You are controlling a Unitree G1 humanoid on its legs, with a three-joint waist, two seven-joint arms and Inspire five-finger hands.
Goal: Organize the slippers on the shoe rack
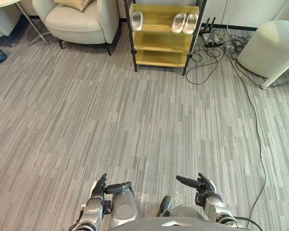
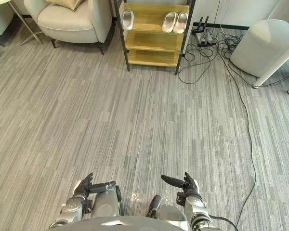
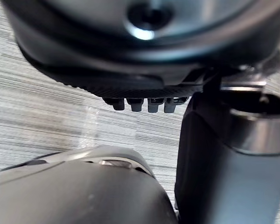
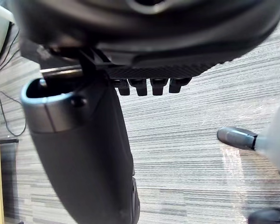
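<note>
Sitting on shoe rack (image 1: pixel 160 41), slippers (image 1: pixel 178 22) far from L hand (image 1: pixel 99 186), R hand (image 1: pixel 203 185), both loose-fingered, empty.

no text, label, number or sign can be read in these views.

Shoe rack (image 1: pixel 161 42): far ahead, centre.
Single slipper (image 1: pixel 137 20): top shelf, left end.
Slipper pair (image 1: pixel 184 23): same shelf, right end.
Armchair (image 1: pixel 79 21): left of rack.
Cables (image 1: pixel 216 45): right of rack.
</note>
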